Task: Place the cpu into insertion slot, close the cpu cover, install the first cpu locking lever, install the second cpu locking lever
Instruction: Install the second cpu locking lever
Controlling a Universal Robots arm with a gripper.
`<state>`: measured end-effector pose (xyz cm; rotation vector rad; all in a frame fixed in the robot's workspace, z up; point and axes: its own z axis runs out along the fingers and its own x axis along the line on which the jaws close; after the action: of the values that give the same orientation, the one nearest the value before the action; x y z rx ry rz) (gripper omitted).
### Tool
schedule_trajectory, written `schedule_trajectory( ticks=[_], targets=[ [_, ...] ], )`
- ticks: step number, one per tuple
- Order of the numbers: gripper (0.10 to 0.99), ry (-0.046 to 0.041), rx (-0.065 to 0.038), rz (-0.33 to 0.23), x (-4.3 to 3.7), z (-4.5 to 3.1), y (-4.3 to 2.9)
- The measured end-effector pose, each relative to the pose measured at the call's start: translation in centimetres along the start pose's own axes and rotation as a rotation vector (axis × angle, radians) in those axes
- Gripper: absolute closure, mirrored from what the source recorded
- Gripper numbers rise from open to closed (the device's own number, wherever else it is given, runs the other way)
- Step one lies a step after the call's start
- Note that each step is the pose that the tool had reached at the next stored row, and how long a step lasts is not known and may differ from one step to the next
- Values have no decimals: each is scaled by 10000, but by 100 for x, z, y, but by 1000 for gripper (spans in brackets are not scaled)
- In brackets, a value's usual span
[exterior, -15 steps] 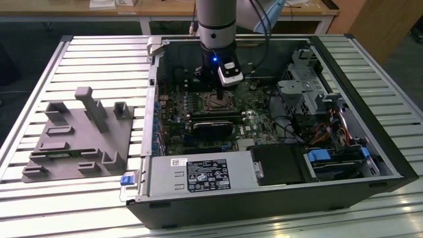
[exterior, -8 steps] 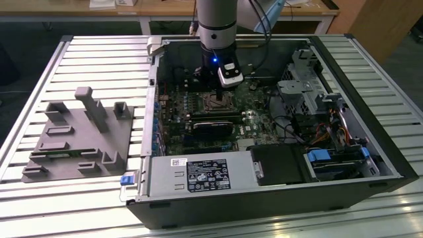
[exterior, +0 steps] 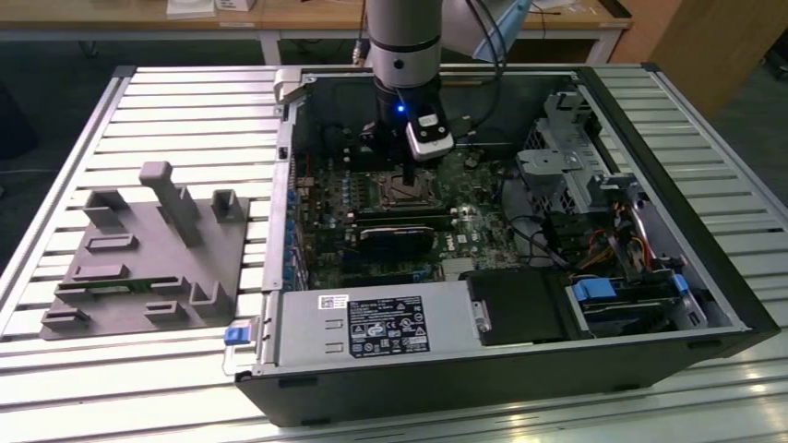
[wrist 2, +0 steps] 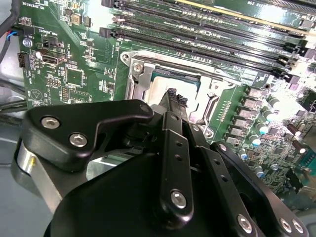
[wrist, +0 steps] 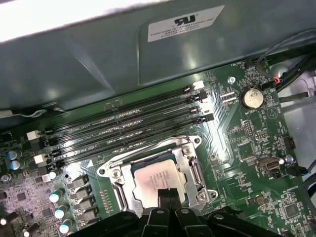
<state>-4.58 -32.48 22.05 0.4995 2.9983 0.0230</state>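
You are looking at the arm (exterior: 404, 55) reaching straight down into an opened computer case (exterior: 518, 369) that lies on its side on a slatted metal desk (exterior: 185, 111). The gripper (exterior: 408, 175) hangs just over the processor socket on the green motherboard (exterior: 474, 231).

In the first wrist view, the cpu (wrist: 157, 180) sits flat in the insertion slot: a thin square chip with a pale, silvery-tan metal face and rounded corners, its surface catching a soft glare. The cpu cover (wrist: 190, 163) lies down around it, a bright silvery frame whose square opening leaves the chip's face bare, with screw heads showing at its corners. The gripper (wrist: 168, 195) shows as two black fingertips pressed together, jaws clenched on nothing, their tips just above the near edge of the chip.

In the second wrist view, the same dark fingertips (wrist 2: 170, 98) stand over the chip (wrist 2: 160, 86), with the frame (wrist 2: 136, 79) shining beside them.

Four long black memory slots (wrist: 123, 128) run in parallel just beyond the socket. A round coin battery (wrist: 251, 97) sits further along the board. On the exterior view's left, a grey moulded fixture (exterior: 148, 258) rests on the desk, well apart from the case.
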Motion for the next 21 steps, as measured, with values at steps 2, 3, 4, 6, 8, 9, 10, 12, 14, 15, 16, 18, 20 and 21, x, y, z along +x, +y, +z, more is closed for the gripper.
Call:
schedule_trajectory(
  ticks=[2,3,4,6,8,9,10,12,14,15,16,18,20,21],
  targets=[
    [980,0,0,-1,-1,-13,1],
    [980,0,1,-1,-2,-24,1],
    [980,0,0,0,-4,-36,1],
    [980,0,0,-1,-6,-64,2],
    [980,0,0,0,-9,-92,3],
    [980,0,0,0,-11,-107,3],
    [980,0,0,-1,-12,-122,4],
    [980,0,0,0,-15,-154,5],
    [980,0,0,0,-19,-188,6],
    [980,0,0,-1,-20,-204,7],
    [980,0,-1,-1,-21,-218,7],
    [980,0,-2,-1,-22,-226,8],
    [980,-1,-3,-1,-23,-226,7],
    [980,0,3,-3,-24,-227,4]
  ],
)
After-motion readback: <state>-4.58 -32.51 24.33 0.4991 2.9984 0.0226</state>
